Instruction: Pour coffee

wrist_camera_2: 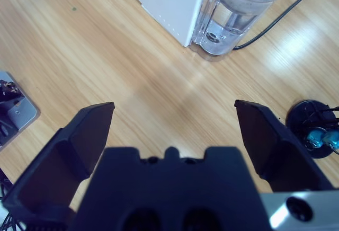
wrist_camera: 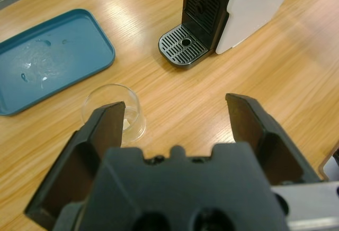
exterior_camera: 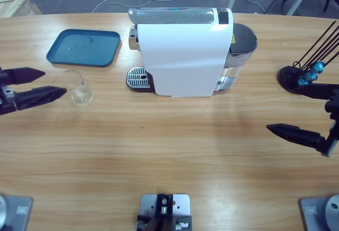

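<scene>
Left gripper (exterior_camera: 46, 82) jaws apart, mid-left of frame, glass (exterior_camera: 78, 88) just beside tips. Right gripper (exterior_camera: 296, 109) jaws apart, right edge. Coffee machine (exterior_camera: 183, 51) top centre.

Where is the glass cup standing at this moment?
In the high view the glass cup stands on the table's left side, just below the blue tray, with the left claw open beside it.
</scene>
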You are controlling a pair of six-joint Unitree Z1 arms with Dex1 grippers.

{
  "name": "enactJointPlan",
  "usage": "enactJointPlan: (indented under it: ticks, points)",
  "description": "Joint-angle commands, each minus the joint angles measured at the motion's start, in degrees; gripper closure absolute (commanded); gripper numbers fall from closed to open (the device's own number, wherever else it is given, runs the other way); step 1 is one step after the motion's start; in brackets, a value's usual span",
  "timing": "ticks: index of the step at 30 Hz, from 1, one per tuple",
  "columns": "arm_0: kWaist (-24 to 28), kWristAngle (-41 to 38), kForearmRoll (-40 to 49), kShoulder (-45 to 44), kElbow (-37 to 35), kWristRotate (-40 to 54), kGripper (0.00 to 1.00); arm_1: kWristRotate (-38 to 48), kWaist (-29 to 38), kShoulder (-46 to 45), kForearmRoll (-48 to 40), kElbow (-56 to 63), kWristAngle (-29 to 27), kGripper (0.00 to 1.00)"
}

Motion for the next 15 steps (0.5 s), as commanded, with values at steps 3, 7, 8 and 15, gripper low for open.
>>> enactJointPlan:
  ticks: [3, 7, 8, 15]
  points:
    - [-0.66, 0.2, -0.53, 0.9, 1.99, -1.8, 0.184, 0.01, 0.56, 1.36, -1.04, 1.98, -0.45, 0.0]
    - [-0.64, -0.17, -0.47, 1.09, 1.73, -1.92, 0.184, 0.01, 0.56, 1.27, -1.09, 1.98, -0.54, 0.0]
    - [-0.62, -0.17, -0.09, 0.88, 1.43, -2.28, 0.184, 0.01, 0.56, 1.15, -1.12, 2.01, -0.54, 0.0]
    - [5.16, -16.85, 18.72, 4.73, -22.67, -11.66, 0.023, -0.08, 0.56, 2.2, -1.12, 2.12, -0.38, 0.0]
